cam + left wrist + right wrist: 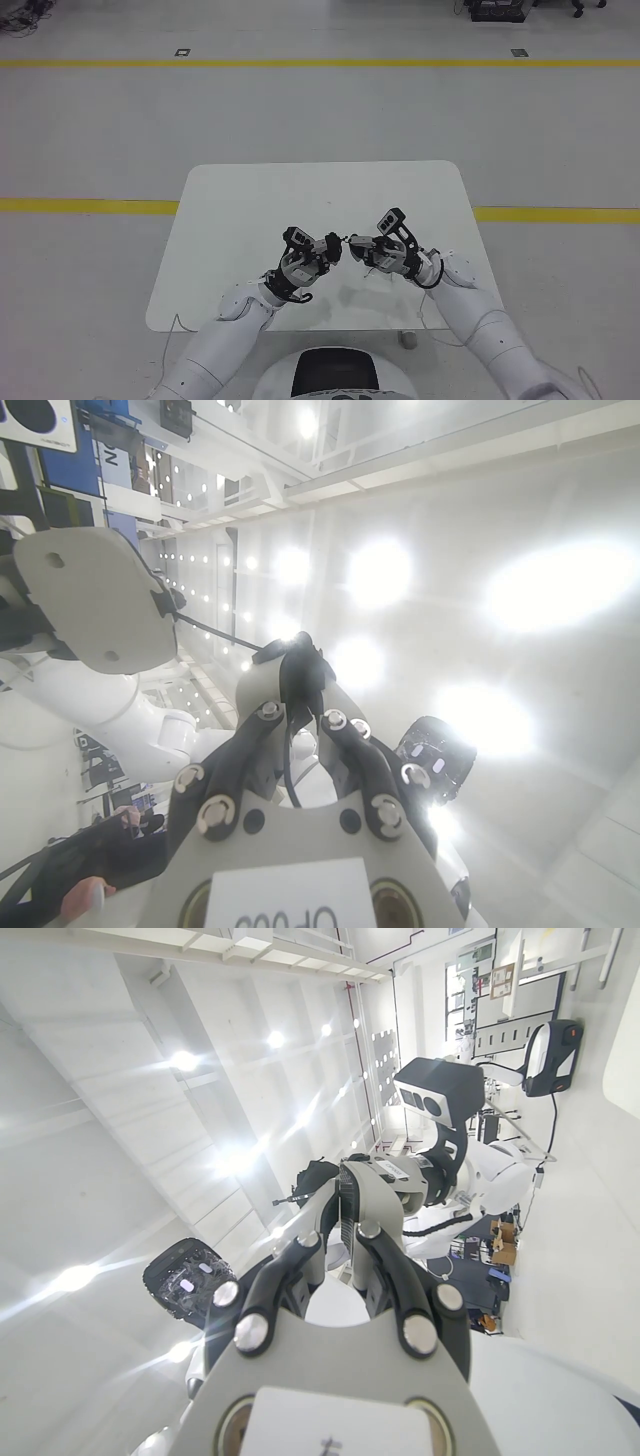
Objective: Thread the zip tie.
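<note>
Left gripper [300, 667] and right gripper [340, 1200] are both clamped on the black zip tie [215, 632], which is held in the air between them above the worktop [250, 200]. My worry is that the thin strap flexes, so the tip skids past the head slot or twists in the grip.

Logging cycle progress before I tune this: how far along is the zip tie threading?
Done: the black zip tie is off the white table, held in the air. In hand: left claw and right claw are both shut on it, tips facing, a short stretch of strap spanning the gap. Left: whether the tail has entered the head is too small to tell, so threading probably remains.
</note>
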